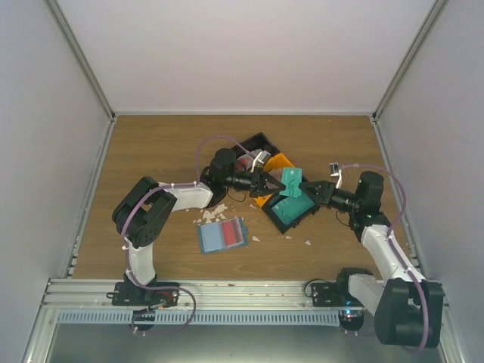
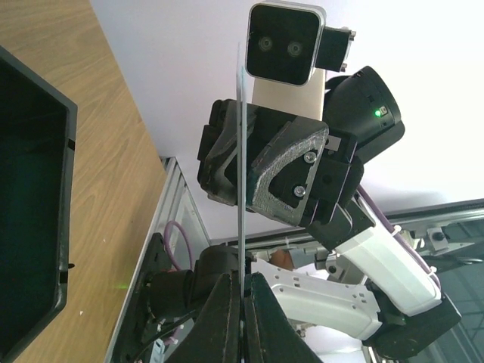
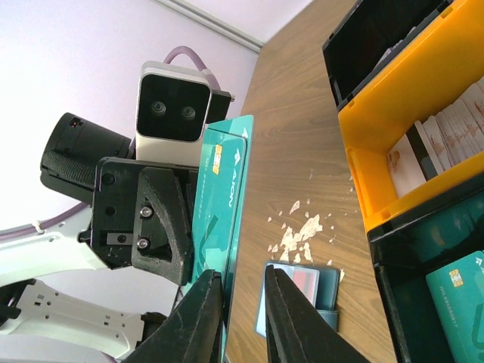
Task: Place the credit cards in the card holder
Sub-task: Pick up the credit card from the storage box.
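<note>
Two overlapping teal-green credit cards hang upright in the air between my two grippers, above the trays. My left gripper (image 2: pixel 242 277) is shut on one end of them; in the left wrist view the cards show edge-on as a thin line. My right gripper (image 3: pixel 242 272) faces them from the other side. Its fingers stand apart, and the cards rest against the inner face of the left finger. The blue-teal card holder (image 1: pixel 223 234) lies open on the table with a red card in it, and it also shows below the right fingers (image 3: pixel 302 291).
An orange tray (image 3: pixel 423 98) holds a row of whitish cards. Beside it a black tray (image 3: pixel 393 261) holds teal cards, and another black tray (image 3: pixel 378 38) stands behind. Torn white scraps (image 3: pixel 302 227) lie on the wood near the holder.
</note>
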`<state>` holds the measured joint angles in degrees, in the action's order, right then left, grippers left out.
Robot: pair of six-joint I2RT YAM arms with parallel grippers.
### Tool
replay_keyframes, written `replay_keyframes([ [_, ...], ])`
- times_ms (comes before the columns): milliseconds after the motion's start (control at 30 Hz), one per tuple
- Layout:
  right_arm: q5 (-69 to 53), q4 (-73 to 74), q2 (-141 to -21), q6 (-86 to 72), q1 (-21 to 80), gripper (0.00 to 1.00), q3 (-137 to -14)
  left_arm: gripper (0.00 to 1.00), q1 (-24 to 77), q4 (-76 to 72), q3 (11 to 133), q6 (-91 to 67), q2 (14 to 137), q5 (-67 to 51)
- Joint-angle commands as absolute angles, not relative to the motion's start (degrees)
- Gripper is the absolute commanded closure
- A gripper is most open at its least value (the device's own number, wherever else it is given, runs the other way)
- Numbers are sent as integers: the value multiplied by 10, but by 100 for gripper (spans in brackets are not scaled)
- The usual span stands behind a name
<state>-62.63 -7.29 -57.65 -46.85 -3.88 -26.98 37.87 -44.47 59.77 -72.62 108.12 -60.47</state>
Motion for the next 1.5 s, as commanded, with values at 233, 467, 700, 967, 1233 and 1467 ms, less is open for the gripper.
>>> replay_keyframes([
  [233, -626, -63, -557, -466, -44, 87, -256, 100, 369, -507, 588, -719, 1049, -629],
  [467, -647, -80, -562, -468, -44, 84, -255, 100, 374, -520, 606, -729, 1055, -645],
  [700, -676, -123, -571, -493, -43, 78, -261, 100, 383, -519, 613, -729, 1065, -654],
  [967, -693, -192, -595, -536, -38, 75, -266, 100, 389, -518, 633, -735, 1080, -665],
  [1233, -681, -208, -600, -553, -25, 99, -286, 100, 389, -497, 631, -725, 1085, -664],
  [1467, -634, -85, -577, -541, -28, 100, -353, 95, 383, -496, 616, -736, 1087, -668],
])
